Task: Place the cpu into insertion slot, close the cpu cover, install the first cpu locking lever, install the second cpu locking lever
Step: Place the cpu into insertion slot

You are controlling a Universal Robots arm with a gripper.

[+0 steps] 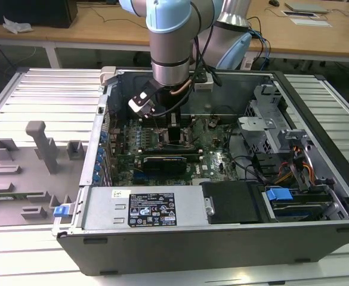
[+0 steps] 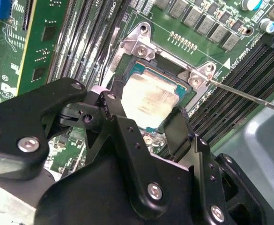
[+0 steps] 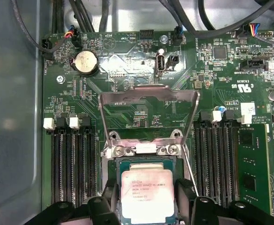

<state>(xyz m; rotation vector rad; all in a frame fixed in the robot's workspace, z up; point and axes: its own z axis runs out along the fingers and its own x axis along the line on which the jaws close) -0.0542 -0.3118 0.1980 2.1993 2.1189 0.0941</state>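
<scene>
My pincer [image 3: 147,186] is spread just to the width of the cpu [image 3: 147,201], and its two black fingers [image 2: 181,126] press the chip's opposite edges. The cpu is a flat square with a dull silvery top. It lies within the insertion slot [image 3: 144,162], whose bright metal rim frames it on the green motherboard [image 3: 127,75]. The cpu cover [image 3: 148,96], a thin steel frame with a wide window, stands swung up on its hinge. Long black memory slots [image 3: 73,164] flank the socket. In the exterior view, my pincer [image 1: 175,136] hangs mid-board, toward the far side of the open computer case [image 1: 222,247].
</scene>
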